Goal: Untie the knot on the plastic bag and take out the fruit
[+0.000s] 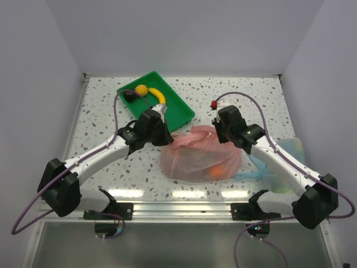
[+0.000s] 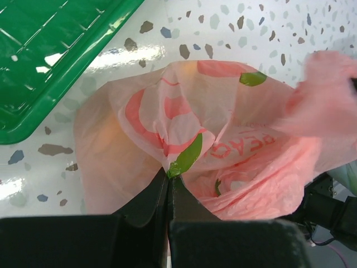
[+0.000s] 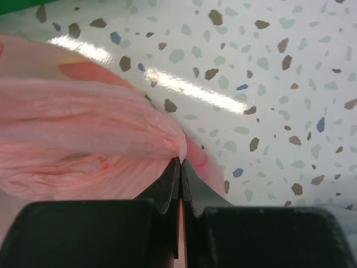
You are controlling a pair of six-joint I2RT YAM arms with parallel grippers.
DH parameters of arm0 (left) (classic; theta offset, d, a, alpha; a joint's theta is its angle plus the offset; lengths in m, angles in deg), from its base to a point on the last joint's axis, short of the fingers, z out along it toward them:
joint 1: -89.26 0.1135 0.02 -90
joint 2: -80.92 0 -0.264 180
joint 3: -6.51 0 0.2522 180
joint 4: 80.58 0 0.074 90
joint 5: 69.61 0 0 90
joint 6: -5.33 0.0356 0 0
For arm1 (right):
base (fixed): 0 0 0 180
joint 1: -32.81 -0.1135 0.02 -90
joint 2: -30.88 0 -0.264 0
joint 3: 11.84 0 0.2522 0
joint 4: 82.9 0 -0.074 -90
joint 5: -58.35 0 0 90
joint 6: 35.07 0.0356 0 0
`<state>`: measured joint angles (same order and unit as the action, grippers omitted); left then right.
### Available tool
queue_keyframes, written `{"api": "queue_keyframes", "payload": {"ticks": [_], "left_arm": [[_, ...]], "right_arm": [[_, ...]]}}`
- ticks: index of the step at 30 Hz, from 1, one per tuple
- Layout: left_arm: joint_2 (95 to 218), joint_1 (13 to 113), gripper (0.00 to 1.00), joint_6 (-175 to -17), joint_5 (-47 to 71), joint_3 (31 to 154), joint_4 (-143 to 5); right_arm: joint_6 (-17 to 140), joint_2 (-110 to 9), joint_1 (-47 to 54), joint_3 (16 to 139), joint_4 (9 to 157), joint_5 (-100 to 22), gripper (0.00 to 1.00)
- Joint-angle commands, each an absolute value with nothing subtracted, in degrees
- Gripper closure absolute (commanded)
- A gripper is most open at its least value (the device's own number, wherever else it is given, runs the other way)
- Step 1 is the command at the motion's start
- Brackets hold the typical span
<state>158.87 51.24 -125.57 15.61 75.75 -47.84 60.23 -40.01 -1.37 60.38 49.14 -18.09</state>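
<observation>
The pink plastic bag (image 1: 201, 153) lies mid-table between my arms, with an orange fruit (image 1: 216, 170) showing through its near side. My left gripper (image 1: 166, 135) is shut on the bag's left top edge; in the left wrist view (image 2: 170, 174) it pinches a fold printed with a green leaf. My right gripper (image 1: 218, 134) is shut on the bag's right top edge, seen pinched in the right wrist view (image 3: 181, 162). The bag's mouth (image 2: 245, 184) gapes between them. No tied knot shows. The bag (image 3: 72, 139) fills the left of the right wrist view.
A green tray (image 1: 167, 106) stands at the back left with a banana (image 1: 158, 96), a yellow oval fruit (image 1: 141, 89) and a near-black fruit (image 1: 129, 96). The small red thing at the right gripper is its cable end. A pale blue bag (image 1: 273, 162) lies under the right arm.
</observation>
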Motion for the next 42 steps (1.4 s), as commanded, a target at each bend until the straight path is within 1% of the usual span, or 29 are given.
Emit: {"api": "queue_keyframes", "payload": {"ticks": [1,6,11,15,18,20,21,22,24,25,27,28,29,30,31,32,33,35,42], "left_arm": [[154.67,51.20,1.00,-125.89,18.88,73.10,-45.56],[152.38,52.87,1.00,-125.98,19.24,71.94,-44.50],[152.28,53.66,1.00,-127.64,19.25,74.67,-43.89],[152.20,53.84,1.00,-128.88,18.10,76.69,-45.63],[151.67,53.93,1.00,-130.28,17.31,75.48,-47.31],[150.97,53.93,1.00,-130.90,16.17,73.89,-48.89],[149.92,53.84,0.96,-130.99,15.82,72.14,-49.15],[149.13,53.75,0.83,-130.99,15.29,71.17,-49.33],[145.19,53.75,0.69,-130.81,15.55,68.62,-49.07],[143.51,53.58,0.49,-130.72,16.94,67.91,-48.72],[139.13,53.06,0.25,-129.67,18.97,67.90,-46.71],[138.23,52.70,0.10,-129.06,21.76,68.69,-45.48],[137.70,52.00,0.05,-127.75,23.18,69.74,-44.16],[137.78,50.17,0.01,-126.86,24.50,72.89,-41.45],[138.31,48.84,0.00,-125.99,27.65,74.74,-40.29],[139.09,47.18,0.00,-124.67,29.68,76.68,-39.24],[140.93,43.42,0.00,-123.96,33.53,80.79,-37.83],[143.75,40.67,0.00,-122.73,35.93,86.59,-36.68],[157.01,33.99,0.00,-123.95,44.81,96.28,-36.60]], "right_arm": [[64.75,-35.31,3.16,60.81,51.17,-12.86,1.00],[75.20,-29.96,14.15,64.58,51.43,-11.70,1.00],[79.79,-24.59,16.28,67.39,55.20,-8.89,1.00],[77.52,-22.56,16.63,69.94,60.74,-13.09,1.00],[76.81,-23.00,16.63,69.78,59.96,-15.21,1.00],[77.07,-23.35,16.63,67.59,58.30,-17.58,1.00],[77.68,-23.26,16.63,66.44,56.81,-18.72,1.00],[77.78,-23.18,16.63,65.30,56.10,-20.47,1.00],[78.65,-22.12,16.63,61.44,54.34,-22.15,1.00],[78.74,-21.60,16.55,60.21,53.98,-23.12,1.00],[78.31,-20.72,16.63,57.56,53.02,-26.10,1.00],[78.13,-20.54,16.63,57.12,52.66,-27.24,1.00],[77.87,-20.45,16.63,56.59,52.31,-28.39,1.00],[77.52,-20.28,16.63,56.42,51.70,-28.49,1.00],[77.34,-20.19,16.63,56.50,51.52,-28.83,1.00],[76.99,-20.27,16.63,56.68,51.43,-29.01,1.00],[76.38,-20.45,16.63,56.76,51.52,-29.36,1.00],[75.84,-20.62,16.55,57.29,51.52,-29.28,1.00],[75.05,-20.10,16.55,58.17,51.34,-29.45,1.00]]}}
